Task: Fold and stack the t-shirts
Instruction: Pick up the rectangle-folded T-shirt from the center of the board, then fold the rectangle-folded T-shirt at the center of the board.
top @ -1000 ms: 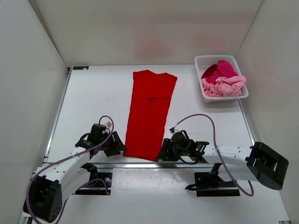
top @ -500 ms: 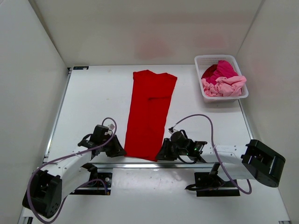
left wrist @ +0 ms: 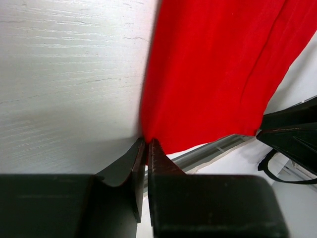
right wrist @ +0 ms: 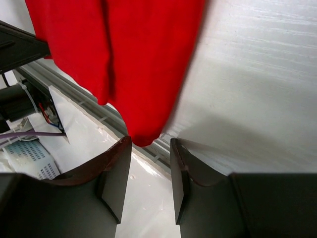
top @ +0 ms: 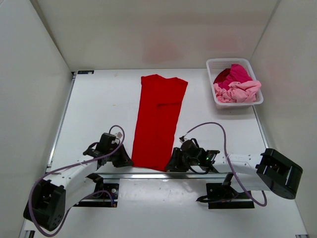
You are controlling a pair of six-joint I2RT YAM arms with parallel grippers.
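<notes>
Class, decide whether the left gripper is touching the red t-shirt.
Touching. In the left wrist view the left gripper has its fingertips nearly shut on the near corner of the red t-shirt, with no gap between cloth and tips.

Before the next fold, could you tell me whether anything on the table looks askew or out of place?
The red shirt lies slightly slanted, near end further left, at the front edge of the table. Nothing else stands out.

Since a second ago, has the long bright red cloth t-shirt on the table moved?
No. The bright red t-shirt keeps its place: far end level with the white plastic lattice basket, near end at the table's front metal rail.
</notes>
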